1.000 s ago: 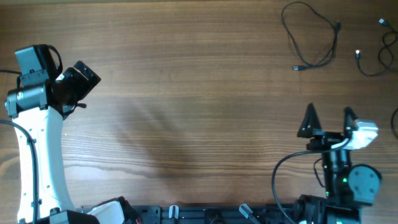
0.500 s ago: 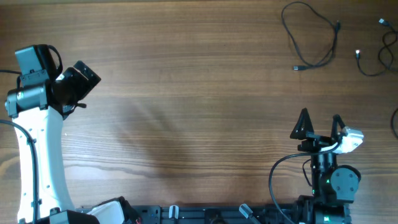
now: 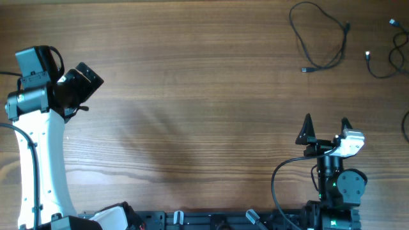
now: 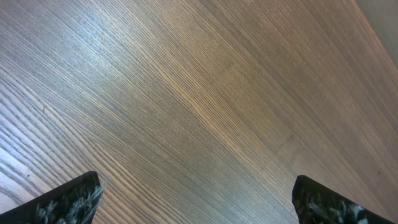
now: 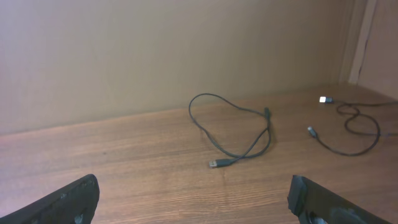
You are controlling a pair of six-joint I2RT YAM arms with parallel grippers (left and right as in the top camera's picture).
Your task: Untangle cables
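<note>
Two thin black cables lie apart at the table's far right. One is a loose loop ending in a small plug. The other curls at the right edge. My right gripper stands open near the front right, well short of both, with nothing between its fingers. Its wrist view shows the looped cable ahead and the second cable with a silver plug to the right. My left gripper hovers open at the far left, over bare wood.
A short arc of another black cord shows at the right edge. A brown wall rises behind the table's far side. The arms' black base rail runs along the front edge.
My right gripper has shifted left and drawn slightly back toward its base, still open. The left arm and the cables have not moved.
</note>
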